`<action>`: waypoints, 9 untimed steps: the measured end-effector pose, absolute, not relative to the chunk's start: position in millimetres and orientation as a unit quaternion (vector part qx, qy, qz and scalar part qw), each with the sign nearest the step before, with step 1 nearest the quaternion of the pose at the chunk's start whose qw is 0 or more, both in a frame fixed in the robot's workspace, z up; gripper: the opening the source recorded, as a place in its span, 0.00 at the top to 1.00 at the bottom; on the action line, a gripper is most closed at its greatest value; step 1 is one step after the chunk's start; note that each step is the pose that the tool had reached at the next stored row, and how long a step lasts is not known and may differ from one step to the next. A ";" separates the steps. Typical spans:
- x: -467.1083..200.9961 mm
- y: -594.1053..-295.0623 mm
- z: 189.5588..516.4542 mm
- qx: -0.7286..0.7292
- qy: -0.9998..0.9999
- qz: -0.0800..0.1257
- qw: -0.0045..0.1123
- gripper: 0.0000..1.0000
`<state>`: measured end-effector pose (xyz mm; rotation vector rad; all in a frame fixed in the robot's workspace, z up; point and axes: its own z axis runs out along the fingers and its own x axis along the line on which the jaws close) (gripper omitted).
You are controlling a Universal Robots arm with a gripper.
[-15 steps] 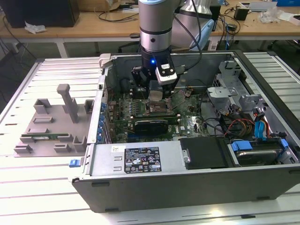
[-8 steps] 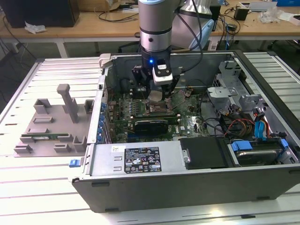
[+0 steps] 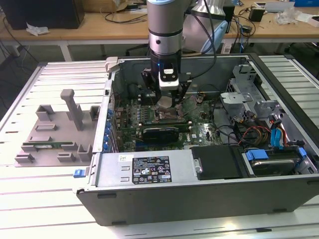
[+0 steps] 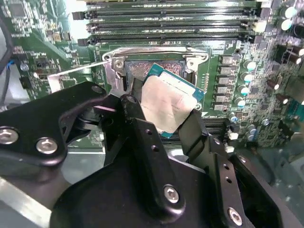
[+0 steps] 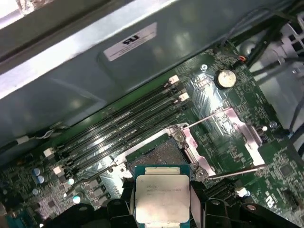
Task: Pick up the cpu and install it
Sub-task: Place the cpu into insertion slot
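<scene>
The gripper (image 4: pixel 167 114) is clamped on one cpu (image 4: pixel 168 102) by two opposite edges. The chip hangs tilted over the single uncovered socket (image 4: pixel 138 70).

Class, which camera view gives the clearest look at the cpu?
The first wrist view: the cpu faces the camera, its metal top plainly visible. The second wrist view shows it tilted, partly behind the fingers. The exterior view shows a small pale patch.

Slatted table (image 3: pixel 40 209) bears open computer case (image 3: pixel 199 195), grey fixture (image 3: pixel 60 132) beside.
</scene>
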<state>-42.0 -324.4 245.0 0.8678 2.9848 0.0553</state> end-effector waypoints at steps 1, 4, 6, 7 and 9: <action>-42.0 -324.4 244.9 0.292 0.956 0.018 0.017 0.45; -42.0 -324.4 244.8 0.327 0.945 0.017 0.017 0.45; -42.0 -324.4 244.8 0.356 0.934 0.016 0.018 0.45; -42.0 -324.4 244.7 0.368 0.930 0.016 0.018 0.45; -42.0 -324.4 244.6 0.408 0.913 0.015 0.019 0.45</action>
